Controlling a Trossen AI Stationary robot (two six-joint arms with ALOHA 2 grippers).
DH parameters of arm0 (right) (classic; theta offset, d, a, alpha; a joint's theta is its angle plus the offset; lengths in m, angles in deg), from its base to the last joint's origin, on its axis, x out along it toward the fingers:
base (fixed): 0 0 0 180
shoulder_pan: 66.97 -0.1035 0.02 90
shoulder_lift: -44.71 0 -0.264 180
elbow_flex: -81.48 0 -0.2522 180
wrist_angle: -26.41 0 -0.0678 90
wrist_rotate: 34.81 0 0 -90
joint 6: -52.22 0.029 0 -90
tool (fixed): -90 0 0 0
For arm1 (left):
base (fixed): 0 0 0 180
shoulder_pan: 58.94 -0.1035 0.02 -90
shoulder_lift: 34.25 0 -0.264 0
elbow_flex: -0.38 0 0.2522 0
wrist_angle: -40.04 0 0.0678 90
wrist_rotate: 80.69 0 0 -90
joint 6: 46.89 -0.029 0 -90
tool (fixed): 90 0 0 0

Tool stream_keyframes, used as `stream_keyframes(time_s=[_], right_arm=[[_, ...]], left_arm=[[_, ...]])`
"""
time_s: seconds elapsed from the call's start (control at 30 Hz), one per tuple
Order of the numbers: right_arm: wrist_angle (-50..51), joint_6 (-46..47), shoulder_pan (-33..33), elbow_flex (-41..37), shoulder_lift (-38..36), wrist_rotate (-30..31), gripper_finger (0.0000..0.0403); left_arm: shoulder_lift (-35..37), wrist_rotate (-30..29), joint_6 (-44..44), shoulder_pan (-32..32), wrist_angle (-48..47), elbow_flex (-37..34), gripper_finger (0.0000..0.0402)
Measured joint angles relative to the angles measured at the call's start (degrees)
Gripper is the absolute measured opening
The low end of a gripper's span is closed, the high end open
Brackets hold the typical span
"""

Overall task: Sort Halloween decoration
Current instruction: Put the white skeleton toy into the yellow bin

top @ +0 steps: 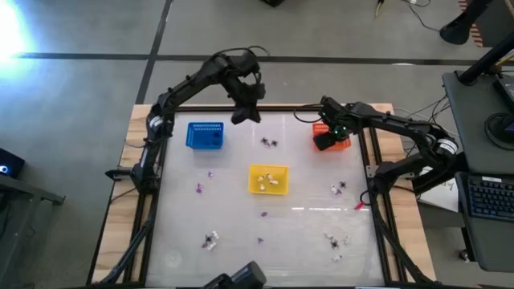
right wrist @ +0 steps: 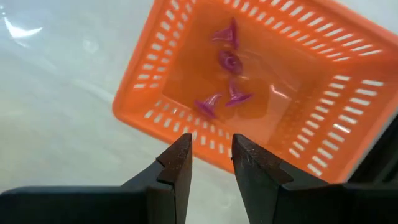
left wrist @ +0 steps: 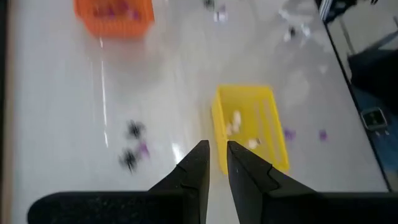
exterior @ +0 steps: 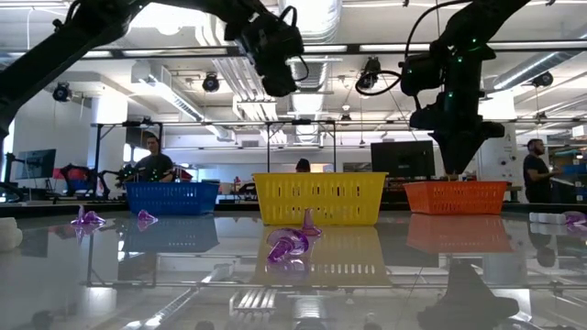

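While over the orange basket [right wrist: 261, 87], right gripper [right wrist: 210, 155] with fingers parted, empty; left gripper [left wrist: 216, 163] raised, fingers nearly together.

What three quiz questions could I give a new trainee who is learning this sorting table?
1. True or false: the right gripper hangs over the orange basket.
2. What colour are the trinkets in that basket?
3. Which basket holds cream trinkets: A blue, B yellow, C orange?

Key: 1 true, with its jaws apart and nothing between them. 2 purple. 3 B, the yellow one at mid-table. The left gripper moves high between the blue and yellow baskets.
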Motion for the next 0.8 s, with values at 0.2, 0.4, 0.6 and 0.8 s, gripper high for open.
stream_keyframes(time_s=[0.2,0.4,0.6,0.8], right_arm=[[-0.1,0.0,-0.2,0.0,0.0,0.0,0.0103],[-0.2,-0.6,-0.4,1.0,-0.4,0.0,0.0102],[0.6,-0.6,-2.4,5.5,-3.1,0.0,0.0104],[8.0,1.1,-5.3,8.6,-7.2,0.0,0.0105]], left_arm=[[2.2,-1.6,2.1,0.3,-4.6,-0.4,0.0039],[3.5,-15.5,7.3,2.2,-6.9,-0.5,0.0039],[6.0,-17.7,9.3,4.5,-6.9,-0.5,0.0039],[9.5,-17.8,12.6,6.0,-6.9,-0.6,0.0039]])
